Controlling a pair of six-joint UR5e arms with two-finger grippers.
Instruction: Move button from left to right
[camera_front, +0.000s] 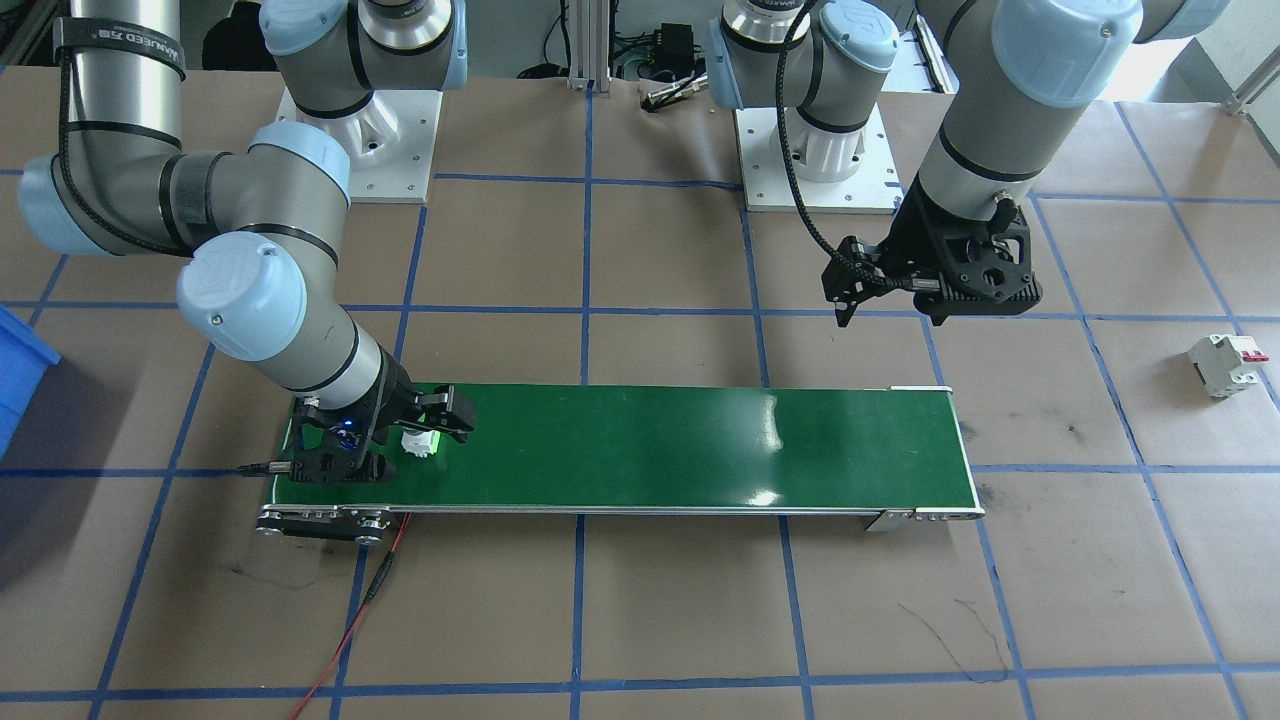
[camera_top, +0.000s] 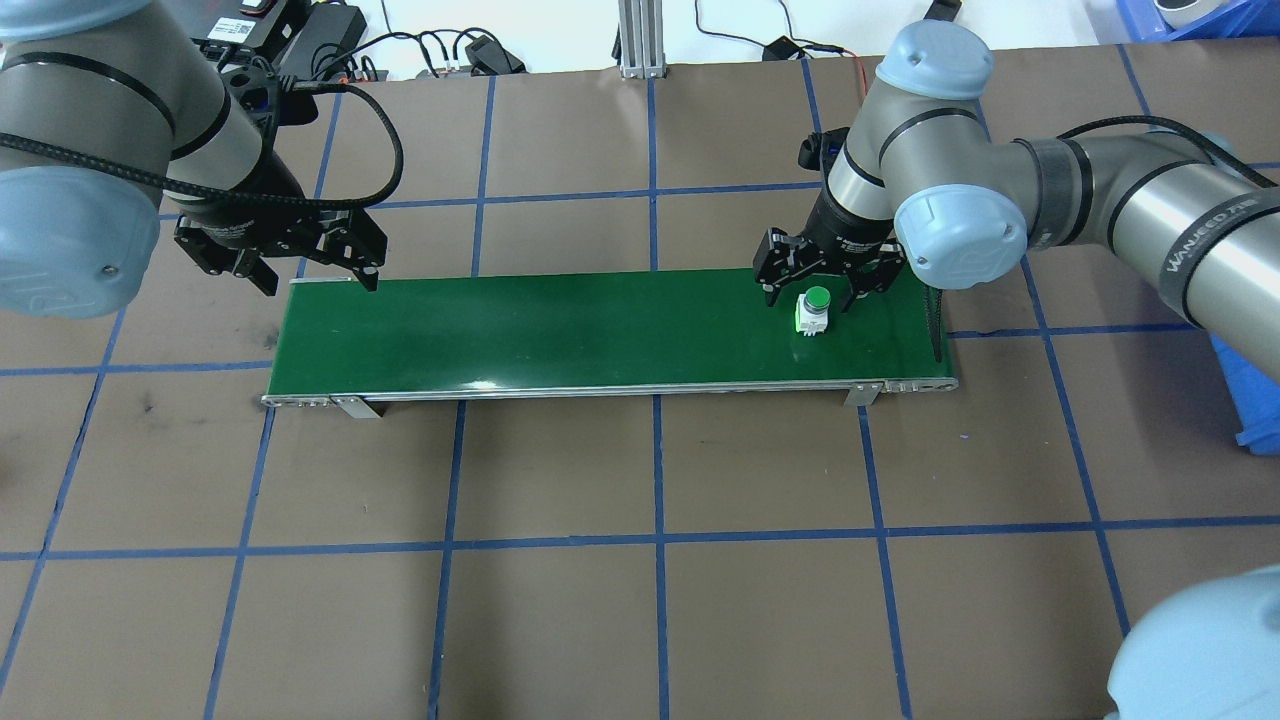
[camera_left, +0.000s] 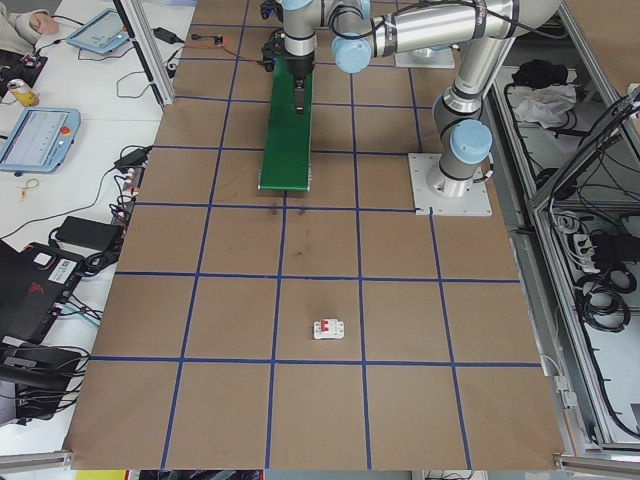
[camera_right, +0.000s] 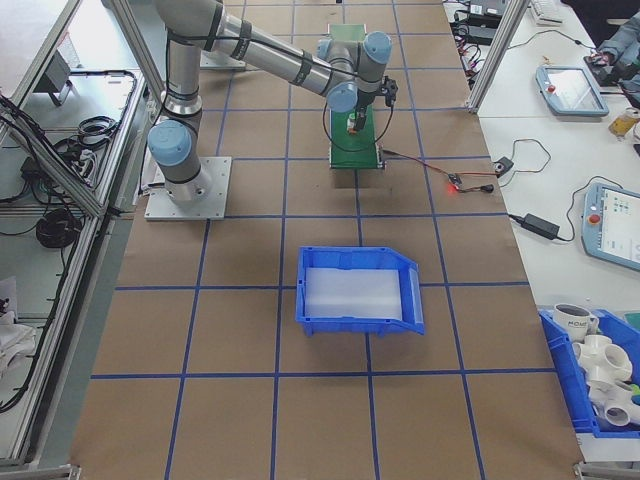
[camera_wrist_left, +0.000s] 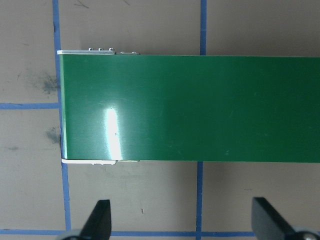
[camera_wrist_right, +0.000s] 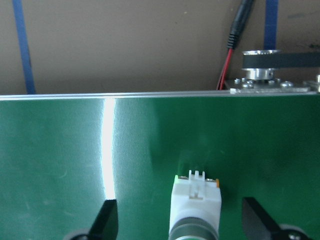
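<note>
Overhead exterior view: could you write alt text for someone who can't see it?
A green-capped button sits on the right end of a green conveyor belt, between the open fingers of the right tool. The left tool hovers open over the belt's left end.

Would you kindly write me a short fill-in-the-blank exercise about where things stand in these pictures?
1. The button has a round ____ cap.
2. It stands on the green ____.
3. The right gripper is ____ around it.
4. The ____ gripper is by the belt's other end.

Missing words: green; belt; open; left
</note>
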